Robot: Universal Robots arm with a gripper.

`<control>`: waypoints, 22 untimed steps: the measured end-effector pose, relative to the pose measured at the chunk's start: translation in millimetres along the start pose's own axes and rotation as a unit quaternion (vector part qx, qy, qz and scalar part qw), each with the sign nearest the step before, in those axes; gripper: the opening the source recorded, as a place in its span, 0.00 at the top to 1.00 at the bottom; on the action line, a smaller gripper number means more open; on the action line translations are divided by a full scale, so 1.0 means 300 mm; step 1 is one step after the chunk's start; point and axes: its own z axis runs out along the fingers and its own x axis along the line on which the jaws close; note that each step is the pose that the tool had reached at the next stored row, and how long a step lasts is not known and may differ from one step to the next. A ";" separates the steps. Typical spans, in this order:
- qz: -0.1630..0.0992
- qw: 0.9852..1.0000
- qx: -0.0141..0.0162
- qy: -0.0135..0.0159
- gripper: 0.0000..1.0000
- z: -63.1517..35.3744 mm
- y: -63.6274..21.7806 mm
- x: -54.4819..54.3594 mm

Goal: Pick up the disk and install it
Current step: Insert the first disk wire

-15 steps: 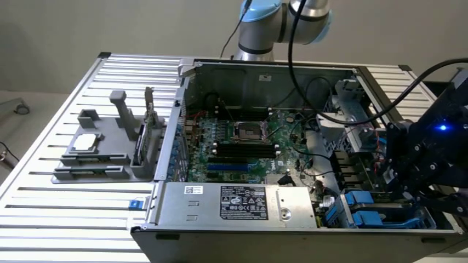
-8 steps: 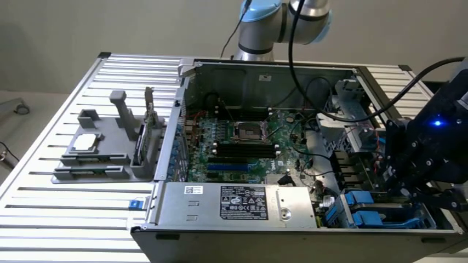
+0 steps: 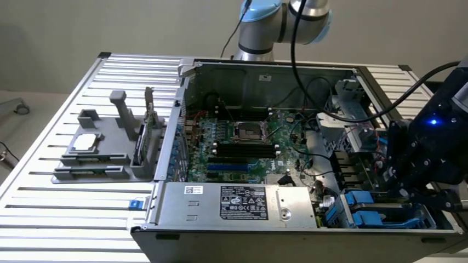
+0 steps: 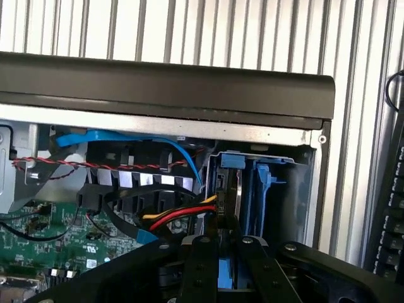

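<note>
Gripper point(image 4: 226, 242) seen at black cable connector beside disk point(image 4: 230, 189). Disk held upright inside blue cage point(image 4: 268, 189), at case's point(image 3: 292, 234) 4 o'clock corner in exterior view. Label hidden; near end covered by fingers point(image 4: 201, 265).

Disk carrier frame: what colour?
Blue carrier frame round the disk; wrist view shows it best.

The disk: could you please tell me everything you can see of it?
In the wrist view the disk shows edge-on: a thin dark slab with a silvery edge, framed in blue plastic with a blue tab at its far end. It sits on edge inside the blue drive cage at a corner of the case, next to red, yellow and black cables. The gripper is at the black cable connector beside it.
</note>
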 end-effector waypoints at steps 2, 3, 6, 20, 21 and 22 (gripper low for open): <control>0.008 1.000 0.000 -0.001 0.83 0.001 0.001 0.002; 0.011 1.000 0.000 -0.001 0.83 0.002 0.001 0.004; 0.019 1.000 -0.001 -0.003 0.83 0.004 0.001 0.009; 0.040 0.999 -0.001 -0.023 0.83 0.010 0.015 0.047; 0.041 0.999 -0.001 -0.026 0.83 0.010 0.016 0.048; 0.042 0.999 -0.001 -0.029 0.83 0.011 0.017 0.049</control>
